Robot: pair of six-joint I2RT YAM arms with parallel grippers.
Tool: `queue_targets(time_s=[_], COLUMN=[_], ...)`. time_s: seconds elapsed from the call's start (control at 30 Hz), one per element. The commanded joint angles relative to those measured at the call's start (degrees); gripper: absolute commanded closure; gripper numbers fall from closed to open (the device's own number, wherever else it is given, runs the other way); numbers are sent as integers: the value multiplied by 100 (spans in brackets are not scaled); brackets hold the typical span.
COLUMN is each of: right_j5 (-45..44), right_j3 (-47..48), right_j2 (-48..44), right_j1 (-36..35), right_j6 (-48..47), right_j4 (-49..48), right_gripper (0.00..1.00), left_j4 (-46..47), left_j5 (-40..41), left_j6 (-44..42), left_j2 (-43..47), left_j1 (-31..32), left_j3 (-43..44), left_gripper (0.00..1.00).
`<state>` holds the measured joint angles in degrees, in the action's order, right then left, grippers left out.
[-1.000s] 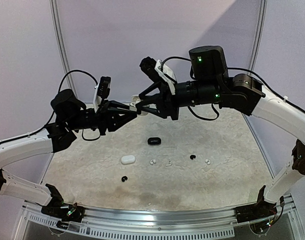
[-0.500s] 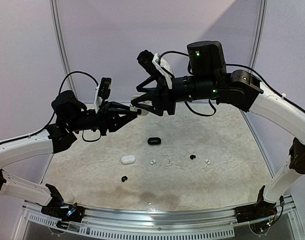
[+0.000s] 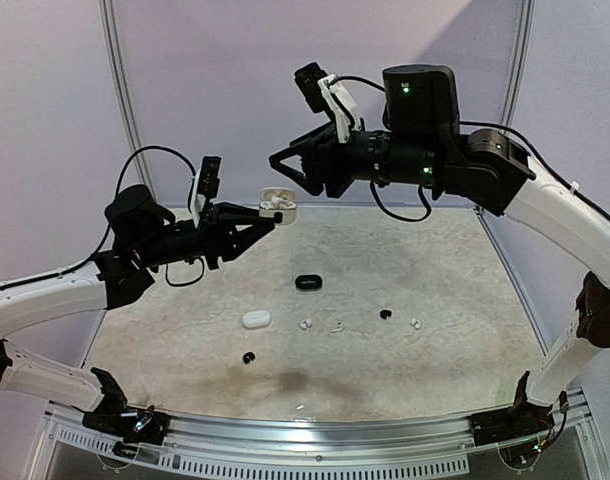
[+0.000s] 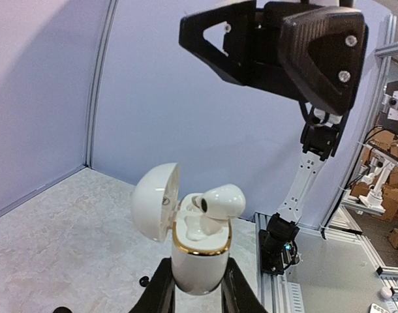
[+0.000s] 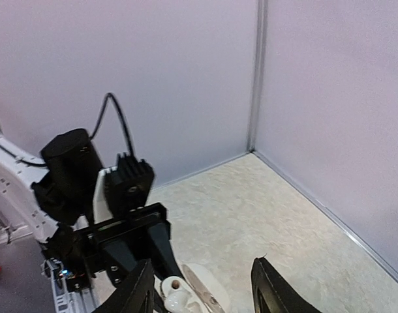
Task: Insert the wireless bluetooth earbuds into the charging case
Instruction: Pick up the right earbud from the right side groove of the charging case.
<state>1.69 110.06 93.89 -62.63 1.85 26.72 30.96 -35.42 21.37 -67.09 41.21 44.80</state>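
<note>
**Left jaws.** Closed on the lower body of the white charging case (image 3: 277,200). The case is held upright in the air above the far half of the desk (image 3: 455,300), touching nothing else.

**Charging case.** The lid is open. In the left wrist view it hinges toward 9 o'clock. A gold band runs round the mouth of the case.

**Earbud in the case.** One white earbud (image 4: 217,199) rests in the mouth of the case. Its head stands above the gold band and tilts toward 3 o'clock. Whether it is fully seated cannot be told.

**Right jaws.** About half open and holding nothing. In the top view they sit at 12 o'clock of the charging case, near it but apart from it.

**Items on the desk, top view:**
- A closed black case (image 3: 308,282) lies near the centre.
- A closed white case (image 3: 256,319) lies at 8 o'clock of the black case.
- Two white earbuds (image 3: 306,324) (image 3: 337,325) lie side by side at 5 to 6 o'clock of the black case.
- One black earbud (image 3: 385,314) lies at 4 o'clock of the black case.
- A third white earbud (image 3: 416,323) lies just beyond that black earbud, at its 3 to 4 o'clock.
- A second black earbud (image 3: 249,357) lies at 6 o'clock of the white case.
</note>
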Motion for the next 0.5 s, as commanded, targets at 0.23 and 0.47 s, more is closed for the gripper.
queue_targets(time_s=[0.23, 0.47], right_j5=[-2761, -2847], right_j3=[631, 843], right_j2=[522, 798], right_j1=[-780, -820], right_j6=[689, 690], right_j4=[1052, 1103], right_gripper=[44, 51], left_j4=[240, 310], left_j5=[552, 578], left_j6=[-294, -305], left_j2=[-43, -24], left_j1=[11, -17], left_j3=[-137, -212], left_gripper=[100, 100])
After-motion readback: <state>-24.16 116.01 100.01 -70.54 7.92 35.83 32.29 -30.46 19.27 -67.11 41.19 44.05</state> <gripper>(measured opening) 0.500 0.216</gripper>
